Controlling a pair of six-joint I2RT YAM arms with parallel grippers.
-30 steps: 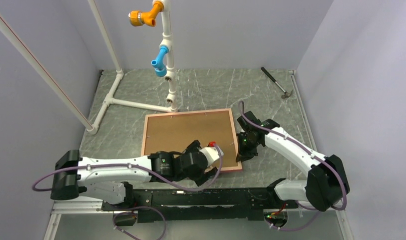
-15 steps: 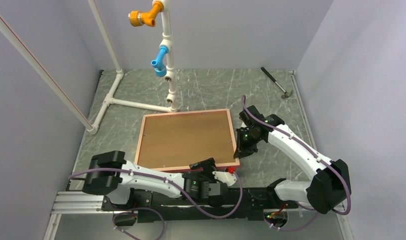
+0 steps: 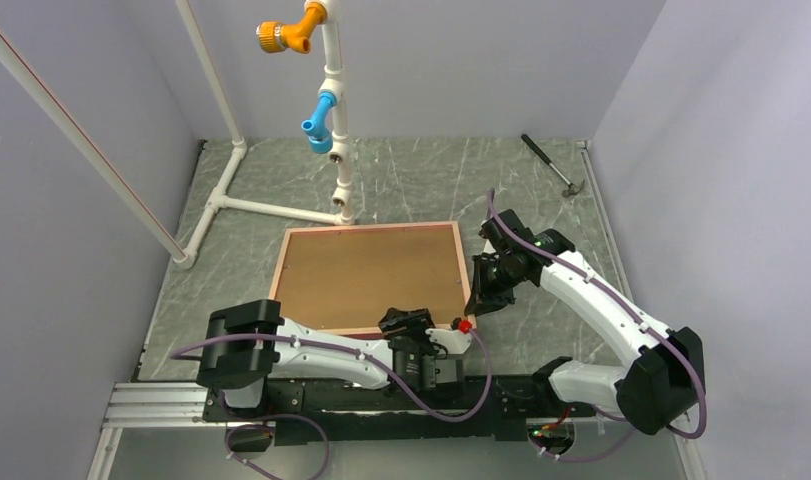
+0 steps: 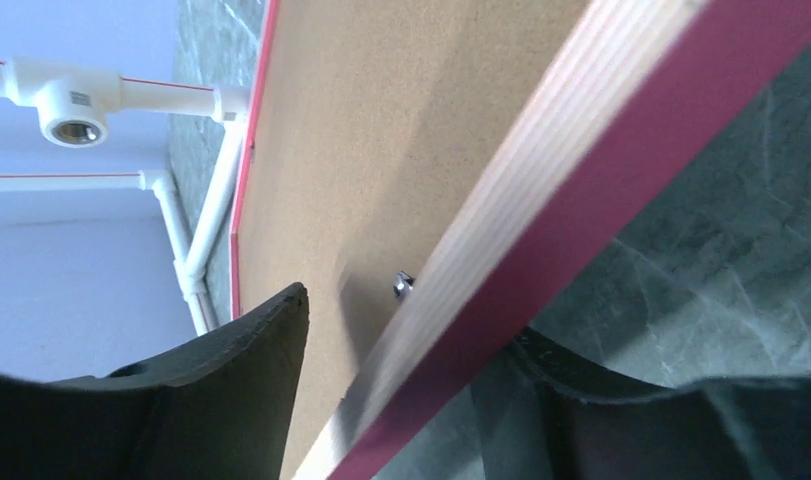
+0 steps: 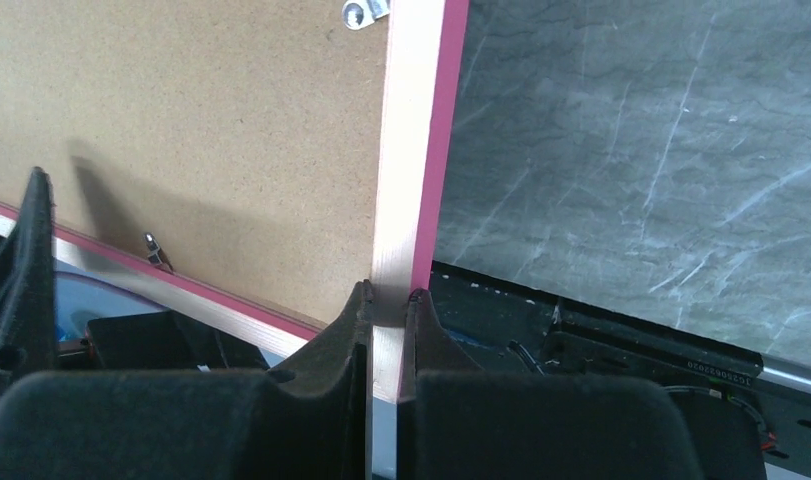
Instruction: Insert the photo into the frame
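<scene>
The frame [image 3: 371, 228] lies back up, its brown hardboard panel [image 3: 366, 275] filling it. The photo is hidden from every view. My right gripper [image 3: 474, 300] is shut on the frame's right rail near its near corner; the right wrist view shows both pads of that gripper [image 5: 389, 295] pressed on the pale rail [image 5: 411, 150]. My left gripper [image 3: 421, 325] is at the near rail. In the left wrist view this gripper [image 4: 413, 320] is open, straddling the pink-edged rail [image 4: 581, 190]: one finger stands clear above the panel, the other lies under the rail.
A white pipe stand [image 3: 336, 130] with blue and orange fittings rises just beyond the frame. A hammer [image 3: 551, 165] lies at the far right. The black base rail [image 3: 381, 395] runs along the near edge. Small metal clips [image 5: 364, 10] sit on the panel's rim.
My left gripper turned at the near rail, and its jaws have narrowed around that rail. The frame and right gripper shifted slightly away from the bases.
</scene>
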